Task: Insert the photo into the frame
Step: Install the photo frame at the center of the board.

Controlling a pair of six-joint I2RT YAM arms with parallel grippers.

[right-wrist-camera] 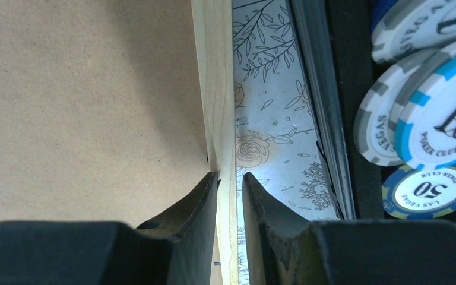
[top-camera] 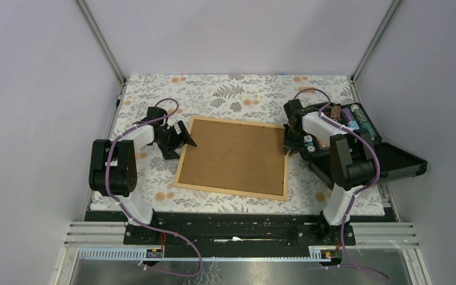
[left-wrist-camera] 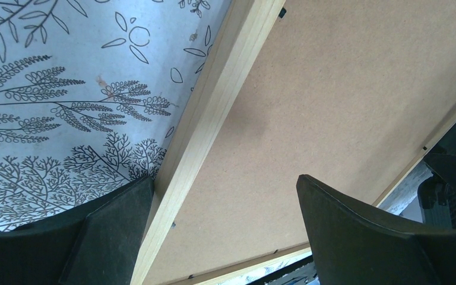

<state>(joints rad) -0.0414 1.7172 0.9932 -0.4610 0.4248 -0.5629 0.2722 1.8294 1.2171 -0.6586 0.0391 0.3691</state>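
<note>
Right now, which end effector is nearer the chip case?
Right. The right end effector straddles the frame's right edge, beside the case; the left end effector is over the frame's left edge.

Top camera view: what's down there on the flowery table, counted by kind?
Robot arms: 2
Wooden frame: 1
Brown backing board: 1
Black case: 1
Poker chips: partly hidden, not counted
Total: 5
</note>
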